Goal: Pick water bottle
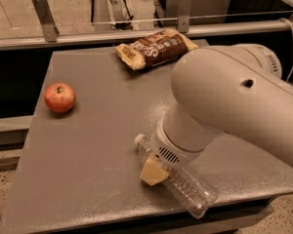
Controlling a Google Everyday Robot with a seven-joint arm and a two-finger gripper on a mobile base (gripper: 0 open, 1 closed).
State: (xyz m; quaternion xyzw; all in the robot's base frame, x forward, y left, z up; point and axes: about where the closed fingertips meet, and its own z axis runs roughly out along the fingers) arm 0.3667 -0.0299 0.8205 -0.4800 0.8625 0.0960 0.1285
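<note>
Jaws are partly open and closing, though the bulky arm [234, 96] hides most of the gripper [154, 172], which sits low at the neck end of the water bottle [189, 190]. That bottle lies on its side near the table's [88, 145] front edge. A good grasp likely means straddling it squarely and closing gently.

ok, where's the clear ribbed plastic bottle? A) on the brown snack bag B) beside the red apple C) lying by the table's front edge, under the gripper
C: the clear ribbed plastic water bottle lies on its side near the grey table's front edge, the gripper over its neck.
</note>
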